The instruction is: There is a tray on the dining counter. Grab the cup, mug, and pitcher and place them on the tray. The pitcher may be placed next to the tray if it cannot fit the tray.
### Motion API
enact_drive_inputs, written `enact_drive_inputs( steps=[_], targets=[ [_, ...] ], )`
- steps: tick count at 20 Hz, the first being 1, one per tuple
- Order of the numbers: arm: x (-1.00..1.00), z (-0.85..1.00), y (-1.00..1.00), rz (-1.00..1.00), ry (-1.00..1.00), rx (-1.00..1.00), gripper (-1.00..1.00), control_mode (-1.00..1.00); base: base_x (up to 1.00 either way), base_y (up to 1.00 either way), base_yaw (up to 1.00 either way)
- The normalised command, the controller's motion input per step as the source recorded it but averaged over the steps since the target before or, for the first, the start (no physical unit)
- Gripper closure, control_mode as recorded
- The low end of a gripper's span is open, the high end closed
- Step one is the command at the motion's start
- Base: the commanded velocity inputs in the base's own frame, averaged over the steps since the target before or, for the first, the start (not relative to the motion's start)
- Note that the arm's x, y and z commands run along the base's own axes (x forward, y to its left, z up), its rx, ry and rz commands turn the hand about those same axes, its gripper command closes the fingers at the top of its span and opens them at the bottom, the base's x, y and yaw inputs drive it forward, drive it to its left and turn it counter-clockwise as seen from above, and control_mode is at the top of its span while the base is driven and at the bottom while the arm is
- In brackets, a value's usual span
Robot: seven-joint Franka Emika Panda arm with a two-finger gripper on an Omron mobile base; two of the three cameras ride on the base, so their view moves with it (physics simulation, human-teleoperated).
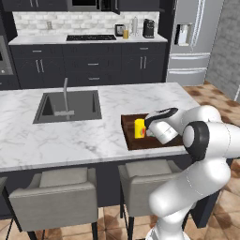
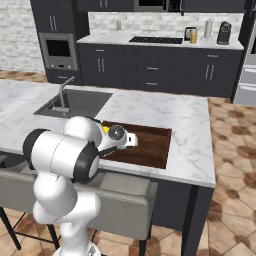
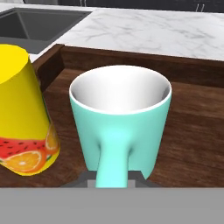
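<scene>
Right now the small teal mug with a whitish inside [image 3: 120, 124] stands upright on the dark brown wooden tray with a low raised rim [image 3: 192, 144], its handle turned straight toward the two-finger gripper [image 3: 113, 178], whose jaws are clamped together on that handle. Just beside the mug sits the bright yellow handleless cup with a red-orange fruit print [image 3: 24, 118], also on the tray's floor, close to the tray's corner nearest the sink; a narrow gap shows between the two vessels.

Seen from the base cameras, the tray [image 2: 152, 145] lies on the white marble dining counter [image 1: 84, 136], at its front edge toward the counter's right end, and the cup [image 1: 139, 128] shows at the tray's left part. The sunken dark sink with its faucet [image 1: 70, 105] lies well apart further left. Far back on the rear counter stands an amber-orange glass pitcher [image 1: 125, 33].
</scene>
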Motion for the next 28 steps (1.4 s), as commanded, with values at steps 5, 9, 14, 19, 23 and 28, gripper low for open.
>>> enact_drive_inputs(
  steps=[5, 9, 14, 19, 23, 28],
  targets=[
    [0.00, 0.00, 0.00, 0.00, 0.00, 0.00, 1.00, -1.00, 0.00, 0.00, 0.00],
    [0.00, 0.00, 0.00, 0.00, 0.00, 0.00, 1.00, -1.00, 0.00, 0.00, 0.00],
    [0.00, 0.00, 0.00, 0.00, 0.00, 0.00, -1.00, -1.00, 0.00, 0.00, 0.00],
    [0.00, 0.00, 0.00, 0.00, 0.00, 0.00, -1.00, -1.00, 0.00, 0.00, 0.00],
    [0.00, 0.00, 0.00, 0.00, 0.00, 0.00, -1.00, -1.00, 0.00, 0.00, 0.00],
    [0.00, 0.00, 0.00, 0.00, 0.00, 0.00, -1.00, -1.00, 0.00, 0.00, 0.00]
  ],
)
